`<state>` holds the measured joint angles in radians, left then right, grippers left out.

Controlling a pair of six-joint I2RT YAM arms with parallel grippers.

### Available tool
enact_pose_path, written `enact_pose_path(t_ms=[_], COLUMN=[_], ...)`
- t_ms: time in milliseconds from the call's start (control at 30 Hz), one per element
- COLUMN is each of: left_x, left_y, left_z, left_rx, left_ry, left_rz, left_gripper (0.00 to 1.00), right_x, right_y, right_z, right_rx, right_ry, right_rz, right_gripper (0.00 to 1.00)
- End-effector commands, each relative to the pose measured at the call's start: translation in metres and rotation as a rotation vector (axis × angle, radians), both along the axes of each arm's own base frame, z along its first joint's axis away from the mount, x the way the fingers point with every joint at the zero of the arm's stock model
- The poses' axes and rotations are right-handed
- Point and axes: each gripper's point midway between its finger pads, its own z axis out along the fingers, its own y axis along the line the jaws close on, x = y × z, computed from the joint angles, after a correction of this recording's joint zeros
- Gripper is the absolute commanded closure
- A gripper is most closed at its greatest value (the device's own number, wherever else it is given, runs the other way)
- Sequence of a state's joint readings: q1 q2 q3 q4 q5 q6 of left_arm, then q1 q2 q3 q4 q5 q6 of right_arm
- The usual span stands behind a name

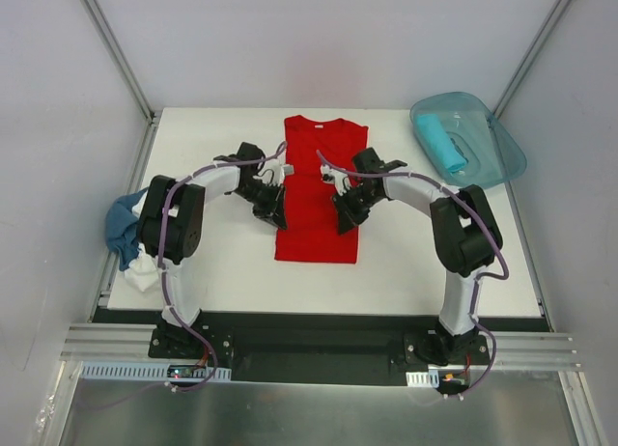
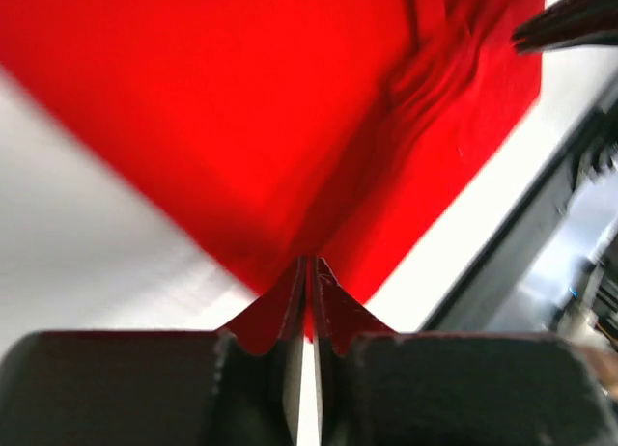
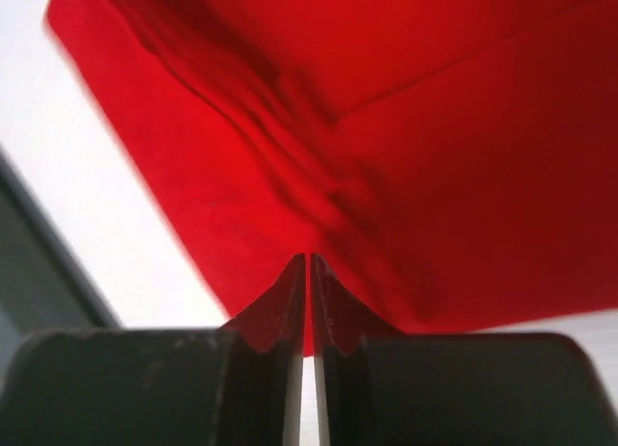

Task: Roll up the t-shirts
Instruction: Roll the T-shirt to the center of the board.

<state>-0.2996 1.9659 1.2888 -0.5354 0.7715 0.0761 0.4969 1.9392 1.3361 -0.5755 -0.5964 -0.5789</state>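
From above, the red shirt (image 1: 321, 190) lies folded long in the middle of the desk (image 1: 222, 263), left pincer (image 1: 274, 212) at its 9 o'clock edge, right pincer (image 1: 344, 218) at 3 o'clock. Left wrist: jaws shut and empty just above the shirt's edge. Right wrist: likewise shut and empty above red cloth.

Centre of white table (image 1: 222, 263): bright red short-sleeved cloth t-shirt (image 1: 319, 190), flat, sides folded in to form long narrow strip, collar at far end, hem toward near edge. Cloth puckers into creases at both long edges near hem end. Far right corner: turquoise cloth t-shirt (image 1: 440, 142), rolled into tight cylinder, lying inside translucent teal plastic tub (image 1: 492, 147). Left edge: denim blue t-shirt (image 1: 121, 229) and white t-shirt (image 1: 143, 270), crumpled together, unrolled, hanging over table's side.
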Motion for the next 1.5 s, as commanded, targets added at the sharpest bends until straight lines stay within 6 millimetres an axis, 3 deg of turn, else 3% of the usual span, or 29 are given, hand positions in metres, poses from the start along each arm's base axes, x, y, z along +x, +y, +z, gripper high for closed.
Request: enact_pose_path(t_ms=[0,33,67,100,133,200,233,267,300,333,400,533,767,967,1133,1167,1200,1233,1267,1300,1367,1433,1467], left_x=[0.048,0.051,0.048,0.037,0.033,0.005,-0.006,-0.022,-0.038,-0.048,-0.065,-0.072,-0.066,-0.072,-0.089,-0.091,-0.093,-0.094,-0.089,-0.090,-0.082,-0.097,-0.091], left_y=[0.017,0.017,0.017,0.022,0.020,0.018,0.017,0.009,0.012,0.009,0.008,0.001,-0.010,-0.011,-0.007,-0.006,-0.006,-0.005,-0.008,-0.008,-0.015,-0.010,-0.018], left_z=[0.034,0.053,0.060,0.056,0.073,0.066,0.076,0.075,0.061,0.066,0.041,0.027,0.006,-0.014,-0.030,-0.033,-0.035,-0.037,-0.034,-0.033,-0.025,-0.025,-0.012], left_rx=[0.042,0.023,0.010,0.013,-0.017,-0.039,-0.049,-0.055,-0.038,-0.026,0.080,0.072,0.103,0.107,0.102,0.106,0.109,0.112,0.113,0.117,0.111,0.063,0.043], left_ry=[-0.184,-0.272,-0.315,-0.340,-0.423,-0.487,-0.553,-0.593,-0.651,-0.732,-0.818,-0.917,-1.023,-1.023,-0.999,-0.989,-0.978,-0.961,-0.968,-0.941,-0.916,-0.764,-0.728], left_rz=[0.063,0.051,0.032,0.000,-0.027,-0.155,-0.202,-0.283,-0.390,-0.464,-0.620,-0.755,-0.880,-0.950,-1.024,-1.028,-1.027,-1.023,-1.010,-0.984,-0.943,-0.916,-0.864], left_gripper=[0.92,0.90,0.85,0.81,0.77,0.65,0.61,0.59,0.53,0.50,0.45,0.33,0.35,0.39,0.59,0.65,0.79,0.86,0.93,0.99,1.00,1.00,1.00], right_x=[0.069,0.073,0.075,0.078,0.077,0.075,0.069,0.068,0.066,0.061,0.061,0.058,0.049,0.028,0.025,0.025,0.024,0.026,0.016,0.009,-0.005,-0.020,-0.035], right_y=[-0.012,-0.013,-0.015,-0.019,-0.022,-0.026,-0.029,-0.033,-0.036,-0.040,-0.051,-0.069,-0.093,-0.106,-0.131,-0.136,-0.136,-0.135,-0.133,-0.124,-0.115,-0.093,-0.083], right_z=[0.034,0.039,0.045,0.054,0.058,0.072,0.070,0.072,0.076,0.080,0.084,0.093,0.109,0.101,0.102,0.102,0.102,0.115,0.103,0.103,0.096,0.093,0.084], right_rx=[0.011,0.020,0.024,0.034,0.038,0.059,0.054,0.047,0.043,0.036,0.008,-0.016,-0.003,-0.015,-0.097,-0.118,-0.115,-0.086,-0.083,-0.070,-0.064,-0.025,-0.014], right_ry=[-0.186,-0.200,-0.207,-0.218,-0.213,-0.224,-0.211,-0.218,-0.230,-0.240,-0.262,-0.295,-0.322,-0.314,-0.426,-0.460,-0.483,-0.558,-0.562,-0.587,-0.622,-0.656,-0.669], right_rz=[-0.104,-0.107,-0.112,-0.129,-0.142,-0.162,-0.173,-0.181,-0.190,-0.201,-0.233,-0.283,-0.351,-0.354,-0.396,-0.383,-0.371,-0.356,-0.298,-0.241,-0.143,-0.037,0.023], right_gripper=[0.92,0.91,0.90,0.88,0.87,0.81,0.77,0.73,0.62,0.58,0.47,0.33,0.32,0.32,0.34,0.34,0.32,0.31,0.29,0.28,0.28,0.22,0.22])
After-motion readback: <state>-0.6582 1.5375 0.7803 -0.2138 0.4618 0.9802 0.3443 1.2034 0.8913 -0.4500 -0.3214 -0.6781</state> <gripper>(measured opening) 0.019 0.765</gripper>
